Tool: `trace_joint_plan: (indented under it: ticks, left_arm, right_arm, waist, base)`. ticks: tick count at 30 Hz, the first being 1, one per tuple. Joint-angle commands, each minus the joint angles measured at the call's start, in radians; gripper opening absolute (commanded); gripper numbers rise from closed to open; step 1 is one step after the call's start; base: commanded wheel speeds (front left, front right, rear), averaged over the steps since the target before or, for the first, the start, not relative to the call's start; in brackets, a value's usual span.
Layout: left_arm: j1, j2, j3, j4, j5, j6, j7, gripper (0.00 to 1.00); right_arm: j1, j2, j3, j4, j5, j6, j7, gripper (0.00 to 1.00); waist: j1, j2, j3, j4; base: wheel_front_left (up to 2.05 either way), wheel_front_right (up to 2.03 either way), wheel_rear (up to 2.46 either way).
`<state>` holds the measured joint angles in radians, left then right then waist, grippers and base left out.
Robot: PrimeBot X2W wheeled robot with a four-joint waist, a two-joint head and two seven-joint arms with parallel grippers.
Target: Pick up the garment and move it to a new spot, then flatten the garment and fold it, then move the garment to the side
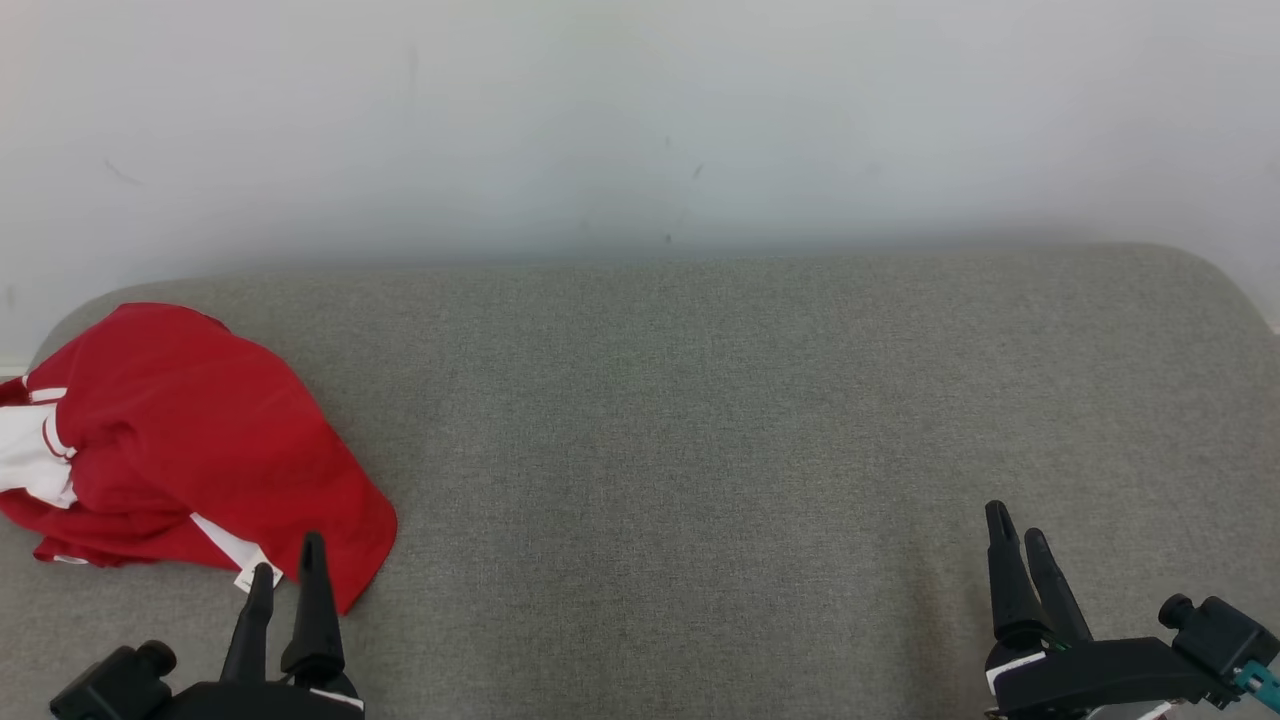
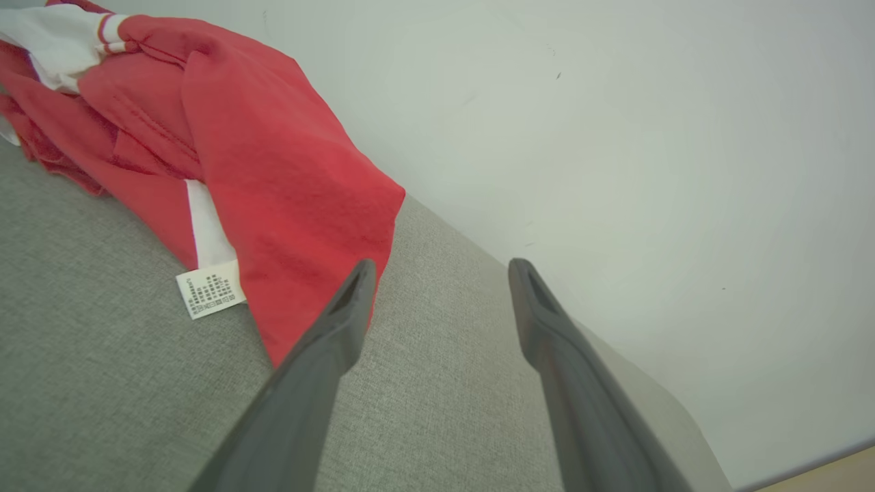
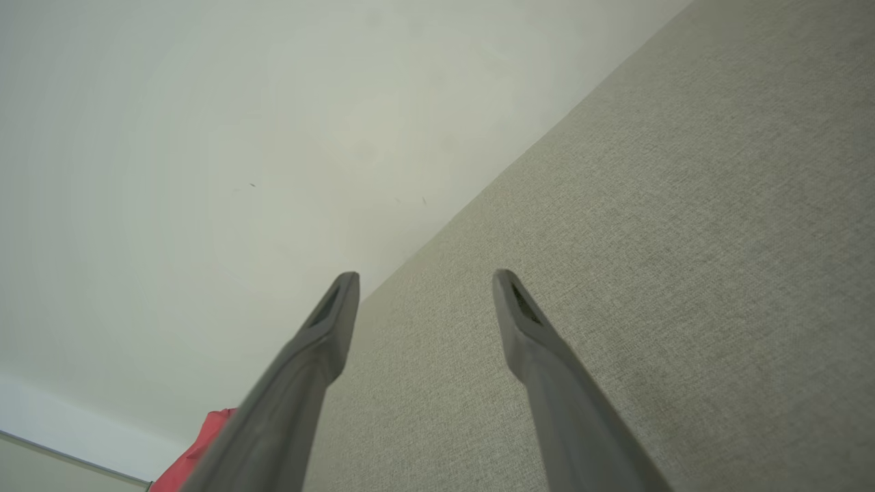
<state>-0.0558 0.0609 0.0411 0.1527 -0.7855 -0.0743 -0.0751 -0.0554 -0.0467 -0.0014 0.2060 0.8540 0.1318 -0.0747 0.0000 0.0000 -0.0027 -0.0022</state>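
Nearest the camera, the left tool [image 1: 288,555] and the right tool [image 1: 1015,522] both stand with fingers parted and nothing held between them. The left tool's tips sit just at the near hem of the garment [image 1: 180,430], while the right tool is well apart from it, over bare surface [image 1: 700,450]. The garment, red with white trim, lies crumpled in a heap at the far-left part of the surface, close to its rounded corner, with a white label [image 2: 210,294] lying out beside the hem. Beyond it rises a pale wall [image 1: 640,120]. No grasp has yet been made, so the pick-up seems the step in hand. Likely faults: closing on the label or on one loose layer alone, so the heap drags or slips free; or nudging the cloth towards the nearby edge, where it could slide off.
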Motion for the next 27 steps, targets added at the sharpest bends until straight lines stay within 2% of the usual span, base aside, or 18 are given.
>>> trace_joint_plan:
  ticks: [1,11,12,13,27]
  left_arm:
    - [0.004,0.009,-0.004,-0.019,0.04,0.002,-0.01,1.0]
    - [0.014,0.021,-0.023,-0.032,0.164,0.012,-0.042,1.0]
    - [0.016,0.023,-0.027,-0.035,0.187,0.015,-0.048,1.0]
    - [0.019,0.031,-0.038,-0.046,0.287,0.026,-0.072,1.0]
    - [0.031,0.042,-0.043,-0.071,0.407,0.026,-0.104,1.0]
  right_arm:
    - [0.002,-0.003,0.006,-0.012,-0.037,-0.001,-0.012,1.0]
    - [0.002,-0.004,0.03,-0.009,-0.174,-0.001,-0.043,1.0]
    - [0.002,-0.004,0.034,-0.01,-0.199,-0.001,-0.048,1.0]
    - [0.003,-0.004,0.05,-0.014,-0.304,-0.001,-0.073,1.0]
    - [0.011,-0.004,0.048,-0.028,-0.448,-0.001,-0.106,1.0]
  waist:
    - [0.0,0.0,-0.001,0.001]
    - [0.0,0.0,-0.005,-0.001]
    - [0.0,0.0,-0.006,-0.001]
    - [0.0,0.0,-0.007,-0.002]
    - [0.0,0.0,-0.009,0.0]
  base:
    - [0.0,0.0,0.0]
    - [0.0,0.0,0.0]
    - [0.0,0.0,0.0]
    - [0.0,0.0,0.0]
    - [0.0,0.0,0.0]
